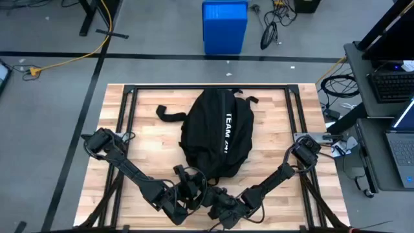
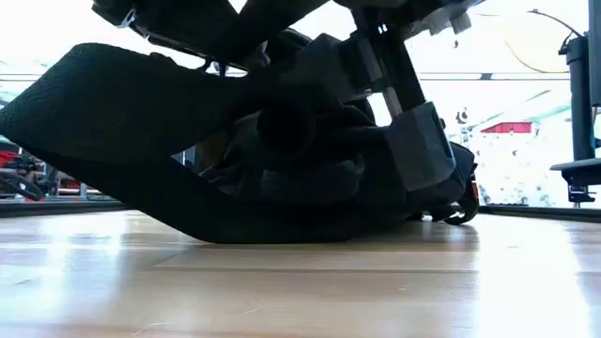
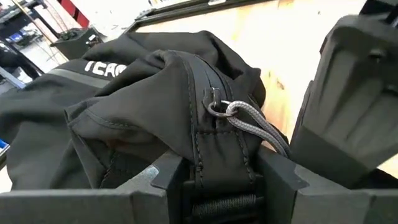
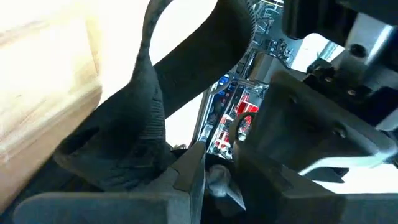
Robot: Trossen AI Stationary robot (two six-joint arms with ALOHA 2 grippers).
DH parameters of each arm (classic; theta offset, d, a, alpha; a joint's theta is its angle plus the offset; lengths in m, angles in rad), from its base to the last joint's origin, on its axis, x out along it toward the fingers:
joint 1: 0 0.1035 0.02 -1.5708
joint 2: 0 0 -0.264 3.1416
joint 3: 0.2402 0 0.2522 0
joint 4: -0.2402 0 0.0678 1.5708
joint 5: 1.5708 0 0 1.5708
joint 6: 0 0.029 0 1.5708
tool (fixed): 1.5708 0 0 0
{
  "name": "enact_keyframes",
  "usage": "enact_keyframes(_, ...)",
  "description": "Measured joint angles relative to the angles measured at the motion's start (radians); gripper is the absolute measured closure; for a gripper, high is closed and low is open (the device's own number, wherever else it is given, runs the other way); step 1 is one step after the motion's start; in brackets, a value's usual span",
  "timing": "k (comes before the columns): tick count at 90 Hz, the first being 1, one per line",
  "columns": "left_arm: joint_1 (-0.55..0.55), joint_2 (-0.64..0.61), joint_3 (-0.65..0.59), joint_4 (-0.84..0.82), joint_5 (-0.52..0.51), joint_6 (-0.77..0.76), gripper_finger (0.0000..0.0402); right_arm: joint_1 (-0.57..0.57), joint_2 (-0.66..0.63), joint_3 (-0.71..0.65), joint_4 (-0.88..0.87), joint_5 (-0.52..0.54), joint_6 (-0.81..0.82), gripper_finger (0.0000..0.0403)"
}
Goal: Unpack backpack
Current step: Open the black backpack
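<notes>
The backpack [image 1: 217, 133] lies flat in the middle of the wooden table [image 1: 272, 107], its white lettering running along its length and 1 black strap [image 1: 169, 113] trailing out toward the table's far left. Both arms reach in from the left and right sides and meet at the pack's near end.

The left gripper [image 3: 214, 177] sits at that near end, its 2 fingers [image 3: 165, 171] pressed against a raised fold of black fabric that carries the zipper seam. The fold fills the gap between them, so the gripper is clamped on the backpack. Just above the clamped fold, a metal zipper ring [image 3: 216, 107] holds a grey cord pull [image 3: 258, 124], which hangs off to one side.

The right gripper [image 1: 226, 204] is just beside the left one at the table's near edge. In the right wrist view, its fingers [image 4: 186, 171] stand close together with a small grey piece between them and a broad black strap [image 4: 149, 112] draped across one; whether they actually grip anything cannot be told.

From table height, the pack appears as a dark slumped mass [image 2: 310, 160] resting on the wood, with a wide black strap [image 2: 113, 103] lifted clear of the surface on one side and the arm hardware coming down from above.

Beyond the table, a blue bin [image 1: 224, 26] stands on the floor, and a laptop [image 1: 401, 145] sits on a desk to the right.
</notes>
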Motion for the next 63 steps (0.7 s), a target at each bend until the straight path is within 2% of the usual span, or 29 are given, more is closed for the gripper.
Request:
enact_keyframes(20,0.0,0.0,0.0,-0.001,0.0,0.0,0.0272,0.0,0.0,0.0,0.0,-0.001,0.012,0.0332)
enact_keyframes(43,0.0,0.0,0.0,-0.006,0.003,0.0,0.0272,-0.002,0.0,0.0,0.001,0.002,0.045,0.0392)
enact_keyframes(63,0.0,0.0,0.0,-0.006,0.002,-0.001,0.0272,-0.002,0.0,0.0,0.0,0.018,0.046,0.0398)
